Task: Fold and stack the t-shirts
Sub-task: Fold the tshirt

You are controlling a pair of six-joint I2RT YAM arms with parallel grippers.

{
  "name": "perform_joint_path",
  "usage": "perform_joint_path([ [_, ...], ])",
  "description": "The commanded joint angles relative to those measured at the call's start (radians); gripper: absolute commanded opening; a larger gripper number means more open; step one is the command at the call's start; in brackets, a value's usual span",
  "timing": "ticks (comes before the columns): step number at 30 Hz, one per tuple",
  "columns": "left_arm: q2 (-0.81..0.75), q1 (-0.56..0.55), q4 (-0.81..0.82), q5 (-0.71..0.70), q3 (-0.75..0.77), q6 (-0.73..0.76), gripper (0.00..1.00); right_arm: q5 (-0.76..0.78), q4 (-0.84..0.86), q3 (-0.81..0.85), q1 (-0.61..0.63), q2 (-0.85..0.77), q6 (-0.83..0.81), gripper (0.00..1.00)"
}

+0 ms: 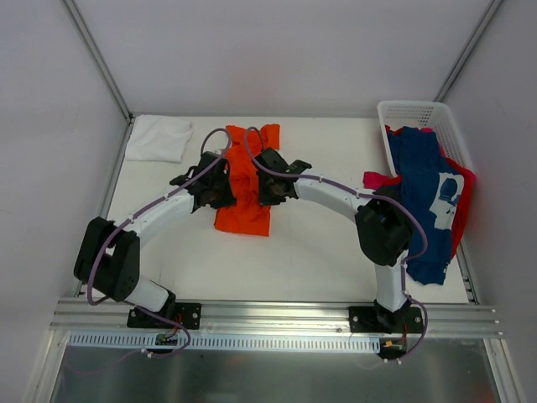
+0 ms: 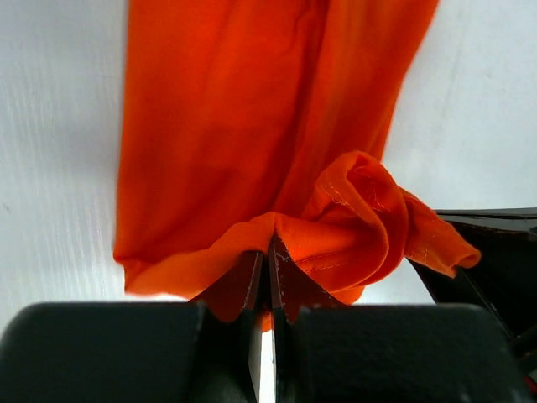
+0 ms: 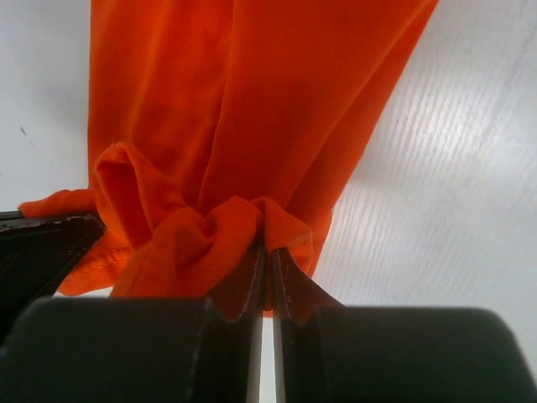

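Note:
The bright orange t-shirt [image 1: 249, 214] lies as a long strip at mid-table, running away from the arms. My left gripper [image 1: 226, 191] is shut on a pinched fold of its left side, seen close up as orange cloth [image 2: 235, 126] between the fingertips [image 2: 268, 245]. My right gripper [image 1: 263, 193] is shut on a bunched fold of the right side [image 3: 252, 101], where the cloth gathers at the tips [image 3: 267, 250]. The two grippers stand close together. A folded white t-shirt [image 1: 158, 137] lies at the back left. The navy t-shirt [image 1: 424, 193] with white print and a pink-red one [image 1: 379, 179] drape from the basket.
The white lattice basket [image 1: 419, 113] stands at the back right corner, with shirts spilling over its near side onto the table. White walls close in the table on the left, back and right. A metal rail [image 1: 268, 317] carries both arm bases at the near edge.

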Motion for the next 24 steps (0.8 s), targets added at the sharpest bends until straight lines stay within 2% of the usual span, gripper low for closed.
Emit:
perform_joint_path([
  [1, 0.061, 0.027, 0.098, -0.031, 0.006, 0.019, 0.0, -0.055, -0.014, 0.086, -0.023, 0.06, -0.033, 0.06],
  [6, 0.162, 0.041, 0.192, 0.003, 0.027, 0.01, 0.0, -0.072, -0.012, 0.152, -0.053, 0.121, -0.044, 0.05],
  [24, 0.248, 0.104, 0.206, 0.014, 0.213, 0.053, 0.0, -0.092, -0.019, 0.263, -0.178, 0.161, -0.081, 0.06],
])
